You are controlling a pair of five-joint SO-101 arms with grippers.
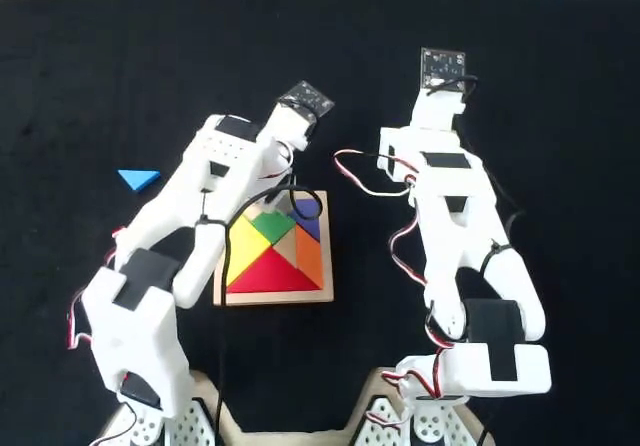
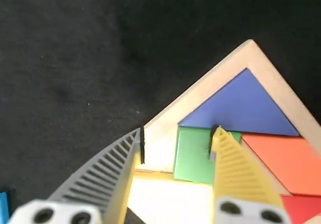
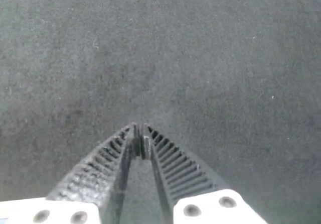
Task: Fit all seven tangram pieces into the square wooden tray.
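Far left on the black cloth counter [image 1: 60, 86], the small light-blue triangular tangram piece [image 1: 138, 178] lies flat & alone, well apart from the tray. It looks like painted wood, so prob. light, stiff, not fragile, w/ smooth, slightly slick faces. It sits low, so the fingers need to get right down to the cloth. No 2 sides are parallel, so a pinch may swivel it. Best guess: grip across the widest part, one finger on the long edge, the other near the opposite corner, & keep it level. Next over, the left end effector [image 2: 178, 138] hangs above a corner of the square light-wood tray [image 1: 270, 298], fingers spread w/ nothing between them. One tip is over a bare wood patch just inside the rim, the other at the green square piece [image 2: 193, 158], where it meets the dark-blue triangle piece [image 2: 241, 103]. The tray also holds a yellow triangle piece [image 1: 245, 251], a red triangle piece [image 1: 275, 274] & an orange piece [image 1: 309, 253], packed touching. That bare patch is likely the slot left for the stray piece, so the task looks nearly done. Far right, the right end effector [image 3: 139, 139] has its fingers pressed together on nothing, over bare cloth well apart from the tray.
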